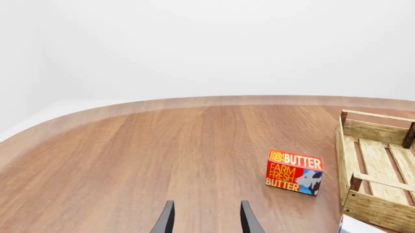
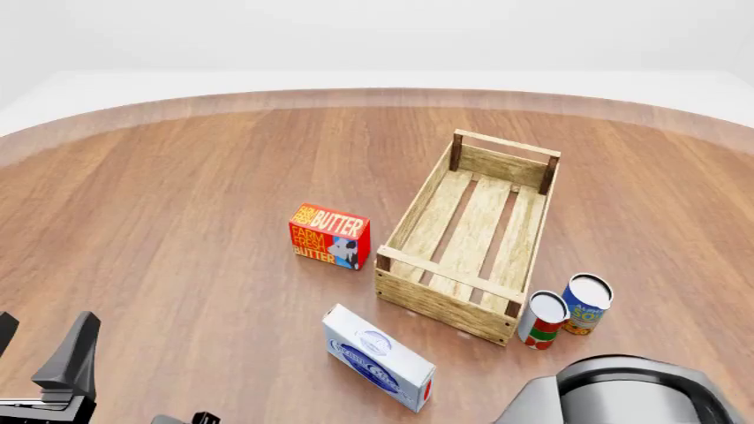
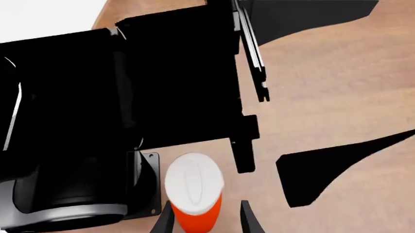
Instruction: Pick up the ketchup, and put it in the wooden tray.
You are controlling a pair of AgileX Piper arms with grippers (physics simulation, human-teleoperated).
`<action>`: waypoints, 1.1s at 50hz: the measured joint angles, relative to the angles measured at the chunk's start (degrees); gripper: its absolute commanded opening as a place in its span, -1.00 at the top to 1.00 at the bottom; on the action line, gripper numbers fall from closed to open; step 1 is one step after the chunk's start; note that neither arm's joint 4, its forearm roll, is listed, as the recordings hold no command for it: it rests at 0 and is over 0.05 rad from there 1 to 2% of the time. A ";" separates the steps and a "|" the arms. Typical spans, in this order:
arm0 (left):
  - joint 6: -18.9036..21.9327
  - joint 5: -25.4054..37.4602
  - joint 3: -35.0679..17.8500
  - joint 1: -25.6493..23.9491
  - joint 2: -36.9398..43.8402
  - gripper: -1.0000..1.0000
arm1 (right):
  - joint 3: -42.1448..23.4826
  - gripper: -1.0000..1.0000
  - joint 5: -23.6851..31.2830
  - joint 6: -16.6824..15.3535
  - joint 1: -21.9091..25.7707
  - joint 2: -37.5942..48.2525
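The ketchup [image 3: 193,218] shows only in the right wrist view: a red-orange bottle with a white round cap [image 3: 194,182], close to a black arm base. My right gripper [image 3: 206,221] is open, one finger on each side of the bottle, with a gap on one side. The wooden tray [image 2: 448,306] lies in the middle of the table with nothing in it; it also shows in the left wrist view [image 1: 374,211]. My left gripper [image 1: 206,221] is open and holds nothing; in the front view it [image 2: 38,346] is at the near left edge.
A red-orange butter box [image 2: 330,237] stands left of the tray, also in the left wrist view [image 1: 295,171]. A white-and-blue box [image 2: 377,358] lies in front of the tray. Two cans [image 2: 545,320] [image 2: 585,303] stand at its near right corner. The right arm's grey link [image 2: 619,393] is at the bottom right.
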 measured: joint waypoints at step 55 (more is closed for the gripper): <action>0.00 0.00 0.00 0.00 0.00 -1.00 | 12.57 1.00 -2.78 -2.33 -6.21 -10.65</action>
